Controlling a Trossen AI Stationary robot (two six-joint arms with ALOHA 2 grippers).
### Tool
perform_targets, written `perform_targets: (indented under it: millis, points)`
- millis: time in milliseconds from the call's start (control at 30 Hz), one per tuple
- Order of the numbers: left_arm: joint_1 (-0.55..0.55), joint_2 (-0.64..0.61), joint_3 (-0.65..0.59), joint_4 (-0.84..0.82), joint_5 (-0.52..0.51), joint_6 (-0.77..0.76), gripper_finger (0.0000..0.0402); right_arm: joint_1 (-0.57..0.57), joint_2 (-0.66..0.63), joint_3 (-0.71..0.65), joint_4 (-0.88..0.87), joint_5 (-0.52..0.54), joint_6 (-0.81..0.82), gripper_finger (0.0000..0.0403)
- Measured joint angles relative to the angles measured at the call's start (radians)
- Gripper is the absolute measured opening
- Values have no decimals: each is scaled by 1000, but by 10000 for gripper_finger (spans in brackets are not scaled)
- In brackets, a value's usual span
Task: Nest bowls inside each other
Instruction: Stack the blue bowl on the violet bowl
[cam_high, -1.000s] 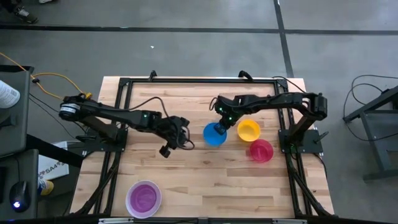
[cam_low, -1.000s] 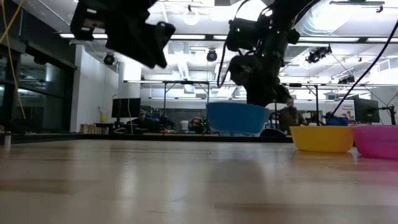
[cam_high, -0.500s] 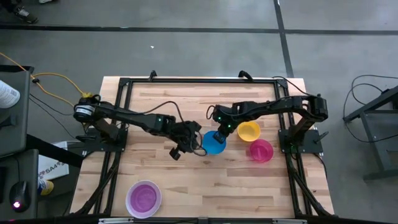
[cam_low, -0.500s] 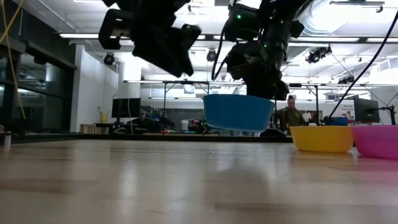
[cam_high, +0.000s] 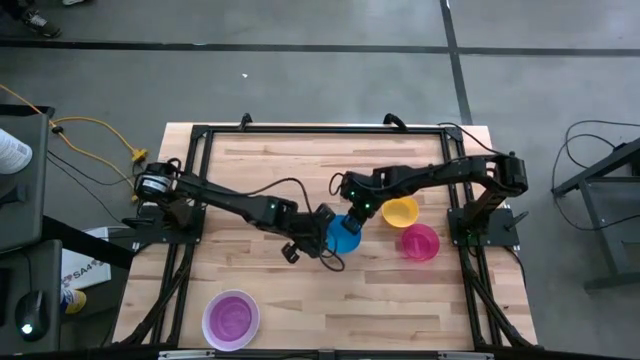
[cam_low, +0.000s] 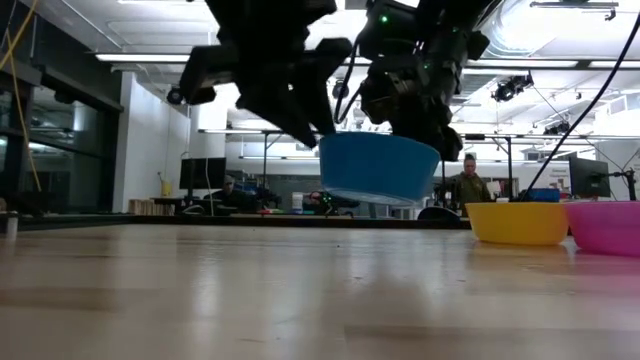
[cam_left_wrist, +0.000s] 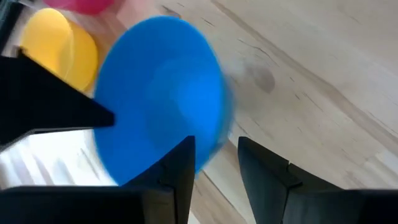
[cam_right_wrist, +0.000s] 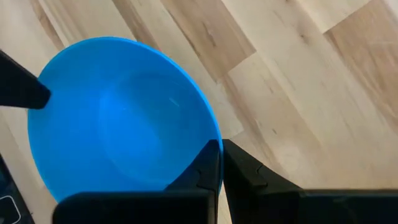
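Left pincer (cam_high: 322, 222), jaws apart, has moved in to the blue bowl (cam_high: 345, 232) held airborne by the clamped right pincer (cam_high: 357, 207); handover likely.

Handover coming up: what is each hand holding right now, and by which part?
The right hand pinches the blue bowl by its rim, lifted off the table. The left hand is open beside the opposite rim, holding nothing.

My right gripper (cam_high: 352, 208) pinches the rim of one bowl (cam_high: 345, 233) near the table's (cam_high: 400, 300) middle, lifted off the wood. My left gripper (cam_high: 322, 222) meets that bowl's left rim. Two more bowls (cam_high: 400, 210) (cam_high: 420, 242) sit right of it; another (cam_high: 231, 319) lies near the front-left edge.
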Motion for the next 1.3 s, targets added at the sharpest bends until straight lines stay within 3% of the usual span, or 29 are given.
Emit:
perform_targets:
  millis: [1167,1300]
  points:
    - [0,13,9,-8,82,4,120,17,0,0,53,-53,21,4]
    - [0,13,9,-8,82,4,103,17,0,0,53,-53,21,4]
